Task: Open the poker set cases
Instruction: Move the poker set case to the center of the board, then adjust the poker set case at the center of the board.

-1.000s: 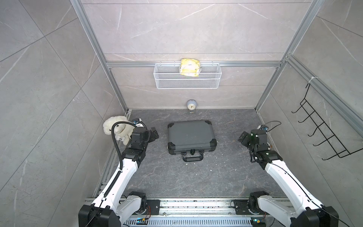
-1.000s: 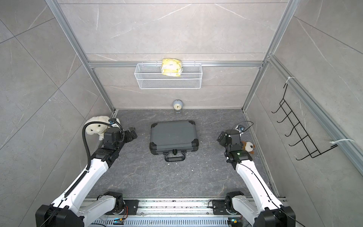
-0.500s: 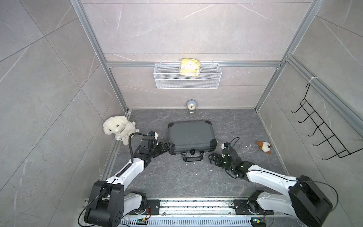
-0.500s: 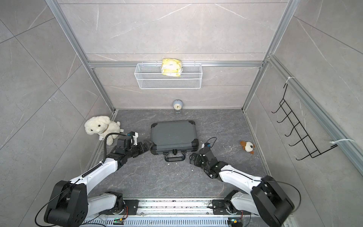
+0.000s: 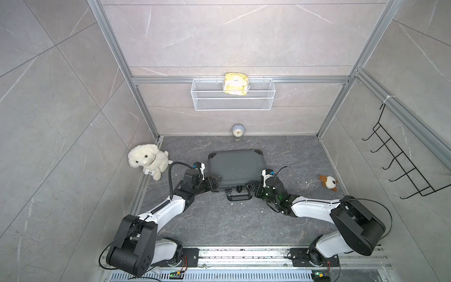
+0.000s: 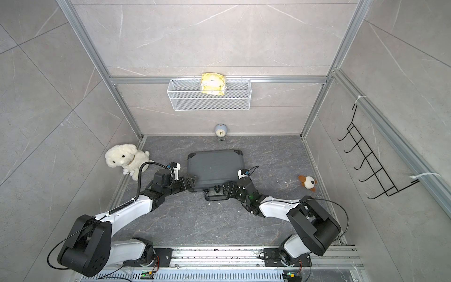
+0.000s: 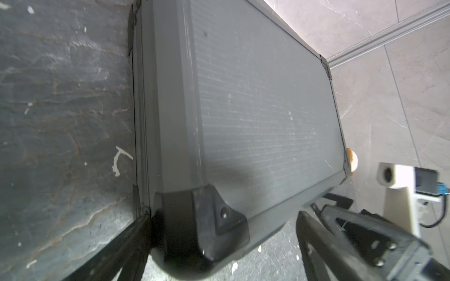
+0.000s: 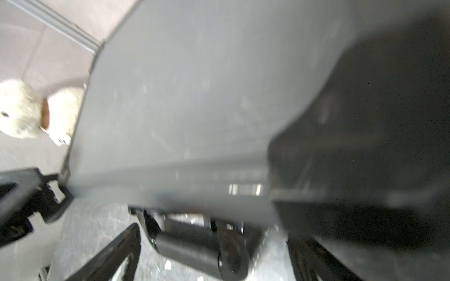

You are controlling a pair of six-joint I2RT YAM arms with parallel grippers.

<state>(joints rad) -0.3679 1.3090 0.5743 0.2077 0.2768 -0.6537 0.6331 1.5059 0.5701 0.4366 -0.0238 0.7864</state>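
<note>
The poker set case [image 5: 235, 168] [image 6: 214, 167] lies flat and closed on the dark floor: dark grey, ribbed, with black corner caps and a black handle [image 5: 238, 196] facing me. My left gripper [image 5: 214, 183] [image 7: 224, 243] is open at the case's front left corner. Its fingers straddle the black corner cap [image 7: 207, 228]; one finger [image 7: 131, 243] lies against the case's side, the other stands apart. My right gripper [image 5: 252, 189] [image 8: 211, 253] is open at the front edge by the handle's right end. The handle [image 8: 194, 245] shows blurred between its fingers.
A white plush dog [image 5: 147, 162] sits by the left wall and a small brown-and-white plush toy [image 5: 328, 182] lies near the right wall. A small clock [image 5: 237, 130] stands at the back. A wire basket [image 5: 210, 100] holding a yellow packet [image 5: 235, 83] hangs above, and a black hook rack [image 5: 400, 158] hangs on the right wall.
Both arms have come down and in from the sides to the case's front corners. The left jaws have narrowed a little. The case has not moved.
</note>
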